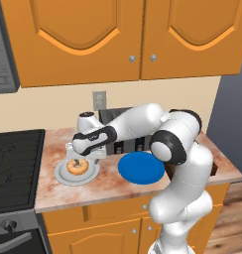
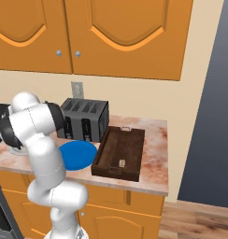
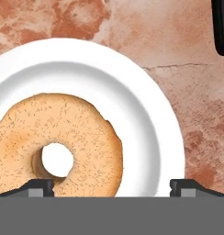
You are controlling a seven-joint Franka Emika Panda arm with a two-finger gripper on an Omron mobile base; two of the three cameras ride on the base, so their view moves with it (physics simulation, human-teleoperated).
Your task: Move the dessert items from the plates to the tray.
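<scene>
The ring donut [image 1: 77, 166] [image 3: 58, 142], glazed orange-tan, lies on the light grey-white plate [image 1: 63, 176] [image 3: 146, 101] at the left of the counter. My gripper [image 1: 84, 157] [image 3: 111, 188] hangs just above it, open, fingertips [image 3: 40, 187] spread wide with the donut's right part below the gap. Nothing is held. To the right of it sits the bright blue plate [image 1: 141, 167] [image 2: 78, 155], bare. In the dark brown wooden tray [image 2: 117, 140] at the counter's right end lies a small tan pastry cube [image 2: 121, 163], near the front edge.
A black-and-grey toaster [image 2: 83, 116] [image 1: 115, 118] stands against the wall behind the blue plate. A black stove [image 1: 14, 158] borders the counter on the left. Orange cabinets [image 1: 118, 34] hang overhead. A dark object's edge [image 3: 221, 27] shows past the plate in the hand view.
</scene>
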